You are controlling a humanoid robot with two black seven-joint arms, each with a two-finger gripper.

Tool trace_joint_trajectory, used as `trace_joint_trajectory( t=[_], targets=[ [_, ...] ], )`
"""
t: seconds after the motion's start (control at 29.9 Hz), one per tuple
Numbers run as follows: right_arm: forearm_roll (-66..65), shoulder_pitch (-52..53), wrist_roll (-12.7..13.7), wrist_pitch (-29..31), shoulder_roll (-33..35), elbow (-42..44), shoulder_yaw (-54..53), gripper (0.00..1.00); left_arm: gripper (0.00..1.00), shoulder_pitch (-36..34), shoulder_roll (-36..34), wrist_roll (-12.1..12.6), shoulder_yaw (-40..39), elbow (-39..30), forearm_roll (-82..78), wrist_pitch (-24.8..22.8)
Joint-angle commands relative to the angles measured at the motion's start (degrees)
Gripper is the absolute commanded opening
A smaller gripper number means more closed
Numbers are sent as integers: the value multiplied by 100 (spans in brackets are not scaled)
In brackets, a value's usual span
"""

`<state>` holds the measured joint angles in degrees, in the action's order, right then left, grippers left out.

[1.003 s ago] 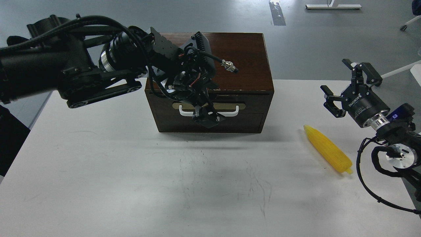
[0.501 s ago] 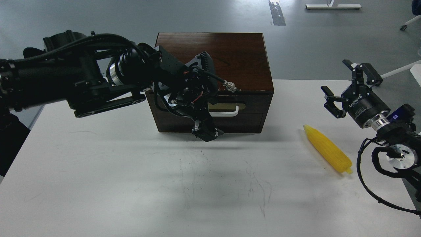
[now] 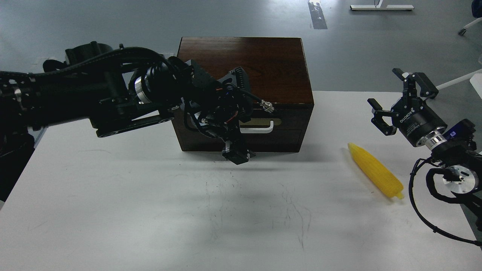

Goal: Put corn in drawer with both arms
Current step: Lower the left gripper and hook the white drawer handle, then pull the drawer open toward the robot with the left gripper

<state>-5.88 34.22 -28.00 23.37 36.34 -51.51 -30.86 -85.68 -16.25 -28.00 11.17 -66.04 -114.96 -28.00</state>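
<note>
The yellow corn (image 3: 375, 171) lies on the white table at the right, its tapered tip pointing to the far left. The dark brown drawer box (image 3: 263, 67) stands at the table's back middle. Its drawer front (image 3: 280, 133) looks closed, and only the right part of the white bar handle (image 3: 260, 130) shows. My left gripper (image 3: 236, 153) hangs in front of the drawer's lower left, dark and end-on, hiding the handle's left part. My right gripper (image 3: 395, 90) is open and empty, above the table just beyond the corn.
The white table (image 3: 150, 210) is scuffed with dark marks at its middle. My left arm (image 3: 113, 98) crosses from the left edge to the box. Loose cables (image 3: 425, 210) hang from my right arm near the table's right edge. Grey floor lies behind.
My left arm has reached further right, and its gripper has dropped from the handle's height to the box's bottom edge. The right arm and the corn have not moved.
</note>
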Motion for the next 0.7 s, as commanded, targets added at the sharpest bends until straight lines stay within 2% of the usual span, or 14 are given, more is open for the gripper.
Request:
trace_joint_trajectory(
  t=[0.0,0.67],
  targets=[
    [0,-12,0,0,5,-8,1,100,99,25,7,0,8,38,0,0],
    [0,-82,0,0,49,-26,1,100,99,254,25,0,61,83,-79,0]
  ],
)
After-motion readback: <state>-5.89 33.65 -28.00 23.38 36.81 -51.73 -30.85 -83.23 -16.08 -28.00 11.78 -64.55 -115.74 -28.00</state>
